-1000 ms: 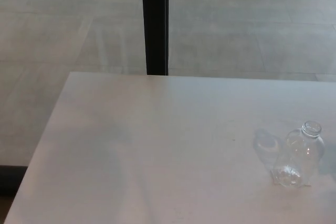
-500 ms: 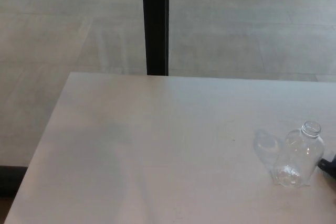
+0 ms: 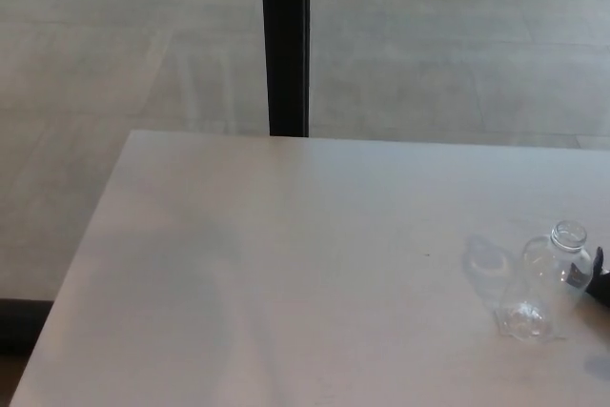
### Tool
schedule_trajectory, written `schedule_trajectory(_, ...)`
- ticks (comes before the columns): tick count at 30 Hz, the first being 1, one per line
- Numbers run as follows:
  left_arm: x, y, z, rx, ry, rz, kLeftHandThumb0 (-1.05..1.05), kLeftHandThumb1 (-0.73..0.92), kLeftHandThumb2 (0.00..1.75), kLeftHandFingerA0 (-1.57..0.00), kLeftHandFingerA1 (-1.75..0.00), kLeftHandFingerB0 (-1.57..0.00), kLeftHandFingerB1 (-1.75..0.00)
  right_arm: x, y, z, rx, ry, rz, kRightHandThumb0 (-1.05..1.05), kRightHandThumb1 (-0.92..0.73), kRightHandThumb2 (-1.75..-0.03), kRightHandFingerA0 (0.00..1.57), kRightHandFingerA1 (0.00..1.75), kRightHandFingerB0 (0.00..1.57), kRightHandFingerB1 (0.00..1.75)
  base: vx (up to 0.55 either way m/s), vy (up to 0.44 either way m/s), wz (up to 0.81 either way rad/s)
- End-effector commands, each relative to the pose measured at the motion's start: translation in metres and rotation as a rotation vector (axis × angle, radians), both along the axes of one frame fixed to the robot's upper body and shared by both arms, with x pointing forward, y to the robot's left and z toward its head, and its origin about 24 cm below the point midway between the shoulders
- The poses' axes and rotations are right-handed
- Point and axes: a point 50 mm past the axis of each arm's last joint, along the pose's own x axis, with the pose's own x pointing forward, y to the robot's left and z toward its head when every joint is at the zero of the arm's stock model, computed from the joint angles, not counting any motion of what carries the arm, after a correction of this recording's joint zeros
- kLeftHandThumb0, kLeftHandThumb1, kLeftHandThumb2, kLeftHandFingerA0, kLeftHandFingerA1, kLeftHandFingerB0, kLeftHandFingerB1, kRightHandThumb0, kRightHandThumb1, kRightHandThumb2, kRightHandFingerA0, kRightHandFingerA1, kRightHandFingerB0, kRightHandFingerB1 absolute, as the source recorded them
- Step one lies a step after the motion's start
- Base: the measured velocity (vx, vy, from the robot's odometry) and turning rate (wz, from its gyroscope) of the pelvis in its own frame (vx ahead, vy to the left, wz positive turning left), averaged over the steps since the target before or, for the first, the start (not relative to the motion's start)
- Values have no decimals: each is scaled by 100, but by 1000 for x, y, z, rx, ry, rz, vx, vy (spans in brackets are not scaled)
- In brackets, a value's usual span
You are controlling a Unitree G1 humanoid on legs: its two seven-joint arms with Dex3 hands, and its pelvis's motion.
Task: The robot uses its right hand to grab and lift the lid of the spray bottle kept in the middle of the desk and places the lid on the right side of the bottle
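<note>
A small clear plastic bottle (image 3: 541,283) stands upright on the white desk (image 3: 286,264), near its right side. Its round mouth or lid (image 3: 569,234) tops the neck; whether this is a lid is too faint to tell. Only a black tip of my right hand (image 3: 597,276) pokes in at the picture's right edge, right beside the bottle's shoulder. Most of that hand is cut off by the frame. My left hand does not show.
A dark vertical post (image 3: 286,42) rises behind the desk's far edge, against pale grey flooring. The bottle casts a faint glassy shadow (image 3: 486,262) to its left. The desk's left edge runs diagonally down the picture.
My right hand has come further in from the right edge and now sits against the bottle's side. The camera view has shifted slightly; the bottle itself has stayed put.
</note>
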Motion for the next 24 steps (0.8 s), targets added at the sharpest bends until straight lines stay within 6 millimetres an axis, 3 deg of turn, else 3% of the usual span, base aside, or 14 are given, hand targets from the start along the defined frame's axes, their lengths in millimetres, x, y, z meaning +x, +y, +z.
schedule_trajectory(1, -2, 3, 2, 26, 4, 4, -82, 82, 65, -60, -48, -43, -38, -14, -34, 42, 57, 11, -143, -105, -62, -102, 0, 2, 0, 9, 0, 0, 0)
schedule_trajectory(3, -2, 3, 2, 27, 4, 0, -82, 82, 65, -59, -48, -42, -38, -17, -39, 49, 77, -21, -166, -105, -66, -103, 0, 2, 2, 11, 0, 0, 0)
schedule_trajectory(4, -2, 3, 2, 25, 0, -1, -81, 82, 65, -58, -48, -42, -38, -20, -44, 55, 111, -53, -195, -86, -75, -62, 0, 17, 5, 29, 0, 0, 0)
schedule_trajectory(5, -1, 3, 2, 24, -3, 0, -82, 82, 65, -58, -48, -41, -38, -26, -56, 66, 187, -154, -265, -38, -41, -102, 3, 53, 0, 48, 0, 0, 0)
schedule_trajectory(6, -1, 2, 2, 23, -1, 0, -81, 83, 65, -57, -47, -41, -38, -33, -68, 74, 241, -241, -324, -72, -78, -64, 20, 40, 28, 29, 0, 0, 0)
schedule_trajectory(13, -3, 1, 1, 16, 2, 11, -81, 82, 65, -58, -48, -42, -38, -81, -149, 87, 565, -691, -763, -63, -69, -61, 27, 52, 37, 32, 0, 0, 0)
schedule_trajectory(15, -3, 1, 1, 16, 2, 12, -81, 82, 65, -58, -48, -42, -38, -84, -152, 86, 597, -722, -779, -63, -69, -61, 27, 52, 37, 32, 0, 0, 0)
schedule_trajectory(16, -3, 2, 1, 19, 4, 6, -80, 83, 65, -56, -47, -40, -38, -108, -179, 71, 925, -912, -1016, -71, -56, -89, 47, 71, 29, 45, 0, 0, 0)
schedule_trajectory(17, -3, 2, 1, 19, -2, 10, -79, 83, 65, -57, -48, -40, -38, -114, -183, 65, 1012, -945, -1068, -59, -67, -61, 49, 82, 30, 31, 0, 0, 0)
schedule_trajectory(18, -3, 2, 1, 17, -9, 22, -78, 83, 65, -58, -48, -40, -38, -120, -188, 58, 1106, -1018, -1150, -56, -64, -59, 60, 97, 31, 32, 0, 0, 0)
schedule_trajectory(20, -2, 2, 2, 20, -10, 9, -79, 84, 65, -57, -50, -41, -39, -128, -193, 44, 1192, -1007, -1220, -53, -68, -60, 40, 111, 18, 31, 0, 0, 0)
schedule_trajectory(22, -2, 2, 2, 19, -9, 9, -80, 83, 65, -57, -50, -42, -39, -138, -195, 21, 1301, -1038, -1333, -62, -56, -85, 42, 90, 10, 43, 0, 0, 0)
schedule_trajectory(23, -3, 2, 3, 21, -8, -3, -79, 84, 65, -57, -51, -41, -39, -144, -193, 2, 1347, -1052, -1431, -51, -67, -61, 42, 134, 13, 33, 0, 0, 0)
schedule_trajectory(24, -3, 2, 3, 20, -7, 1, -79, 84, 66, -57, -50, -41, -39, -146, -192, -6, 1356, -1059, -1469, -51, -67, -61, 43, 143, 12, 34, 0, 0, 0)
